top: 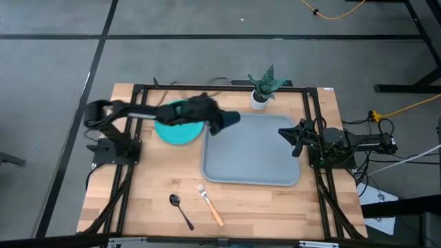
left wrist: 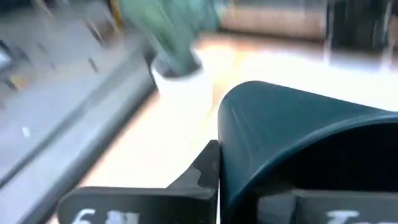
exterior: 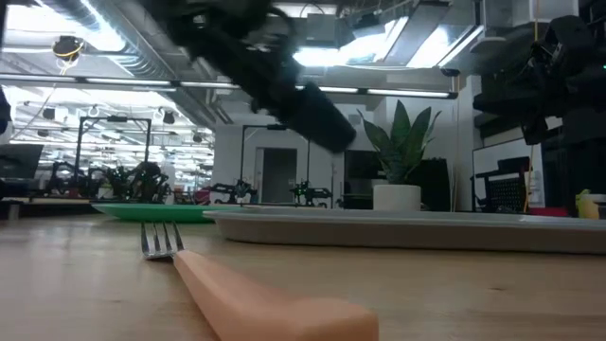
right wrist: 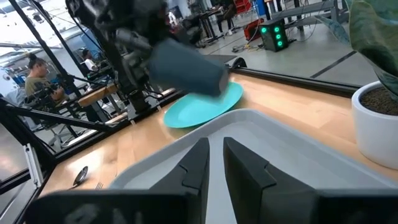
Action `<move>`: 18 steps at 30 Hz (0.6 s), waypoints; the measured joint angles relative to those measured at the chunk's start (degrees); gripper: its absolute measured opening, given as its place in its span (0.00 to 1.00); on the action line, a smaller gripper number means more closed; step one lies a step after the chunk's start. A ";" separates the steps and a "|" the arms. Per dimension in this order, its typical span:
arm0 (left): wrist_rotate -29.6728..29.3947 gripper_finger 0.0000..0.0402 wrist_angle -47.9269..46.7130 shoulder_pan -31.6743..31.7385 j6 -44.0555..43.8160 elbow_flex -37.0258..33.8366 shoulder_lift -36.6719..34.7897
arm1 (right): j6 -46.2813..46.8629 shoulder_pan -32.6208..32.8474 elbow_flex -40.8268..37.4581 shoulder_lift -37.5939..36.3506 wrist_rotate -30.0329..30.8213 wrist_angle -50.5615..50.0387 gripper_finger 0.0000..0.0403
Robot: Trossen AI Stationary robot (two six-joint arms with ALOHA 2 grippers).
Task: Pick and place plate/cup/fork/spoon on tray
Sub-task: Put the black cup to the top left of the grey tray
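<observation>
I have the cup carried in the left end effector, tilted on its side in the air above the tray's far-left corner, just past the plate. To do this well I'd carry it further over the tray's bare floor, turn it upright, lower until the base touches, then release. The fingers are closed around the cup's wall; the left wrist view shows it filling the grip. The right end effector waits at the tray's right edge, fingers narrow, empty. Fork and spoon lie on the desk.
</observation>
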 joint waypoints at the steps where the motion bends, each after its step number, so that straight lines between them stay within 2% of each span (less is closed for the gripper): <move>1: 0.04 0.00 -7.20 0.11 1.32 4.93 2.58 | 0.01 0.00 0.02 -0.01 -0.02 0.02 0.13; 5: -1.25 0.00 -34.34 0.52 4.47 22.03 11.70 | -0.11 -0.01 0.02 -0.02 -0.04 -0.25 0.13; 8: -0.57 0.00 -47.15 1.16 6.50 30.80 16.11 | -0.13 0.01 0.00 -0.02 -0.14 -0.33 0.13; 12: 6.07 0.00 -55.45 4.45 7.17 36.61 20.01 | -0.09 -0.01 0.00 -0.02 -0.94 -0.35 0.13; 15: 11.25 0.00 -56.96 6.81 7.12 36.70 22.39 | -0.09 0.01 0.02 -0.02 -1.60 -0.37 0.13; 18: 12.77 0.00 -56.80 7.79 7.14 36.72 23.78 | -0.08 0.01 0.02 -0.02 -1.62 -0.37 0.13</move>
